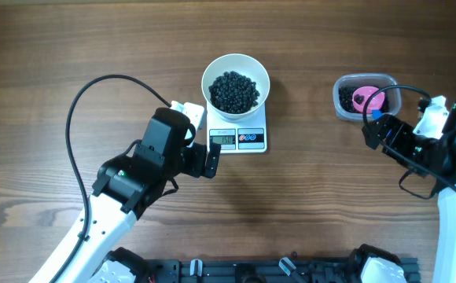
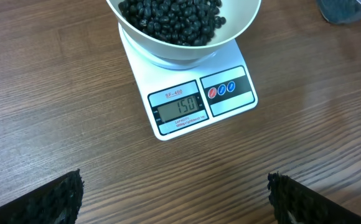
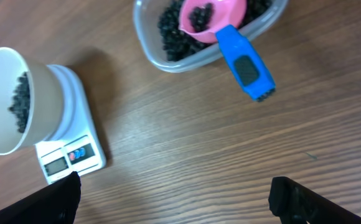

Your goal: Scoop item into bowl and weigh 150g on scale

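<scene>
While the beans (image 1: 235, 90) sit in the bowl (image 1: 215, 67) on the scale (image 2: 233, 102), whose display reads 150, both tools stand wide and empty. Left tool (image 2: 174, 196) hovers just before the scale; right tool (image 3: 174, 199) hangs near the tub (image 3: 168, 62) holding a pink scoop (image 3: 208, 18), on the desk (image 1: 55, 47).

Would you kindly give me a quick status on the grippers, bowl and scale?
Both open, empty: left gripper, right gripper. On scale: bowl of beads, display reads 150. Idle scoop in tub. Nothing obstructing.
</scene>
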Controlling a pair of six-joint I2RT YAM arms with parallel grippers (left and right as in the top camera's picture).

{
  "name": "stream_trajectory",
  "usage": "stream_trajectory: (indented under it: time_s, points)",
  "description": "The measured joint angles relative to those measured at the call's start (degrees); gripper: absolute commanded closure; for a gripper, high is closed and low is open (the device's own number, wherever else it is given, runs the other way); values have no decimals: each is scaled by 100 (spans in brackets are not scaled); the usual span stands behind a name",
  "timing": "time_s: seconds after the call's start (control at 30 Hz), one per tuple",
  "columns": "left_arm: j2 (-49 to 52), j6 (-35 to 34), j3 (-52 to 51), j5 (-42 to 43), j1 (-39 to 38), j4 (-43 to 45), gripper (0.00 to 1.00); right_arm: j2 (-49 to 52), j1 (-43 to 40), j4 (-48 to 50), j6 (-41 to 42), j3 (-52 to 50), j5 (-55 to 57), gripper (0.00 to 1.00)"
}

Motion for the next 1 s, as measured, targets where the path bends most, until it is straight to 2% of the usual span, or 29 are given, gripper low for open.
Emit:
stream_trajectory:
  time_s: [0.13, 0.47, 0.7, 1.0]
  points:
    - [0, 0, 0, 0, 0, -2, 0, 15, 0, 157, -2, 0, 109, 0]
    - [0, 0, 0, 0, 0, 0, 0, -439, 363, 1698, -46, -133, 498, 0]
    - [0, 0, 0, 0, 0, 0, 0, -1403, 1458, 3554, -85, -1397, 1329, 0]
    - [0, 0, 0, 0, 0, 0, 0, -2789, 1860, 5307, -299, -3040, 1668, 0]
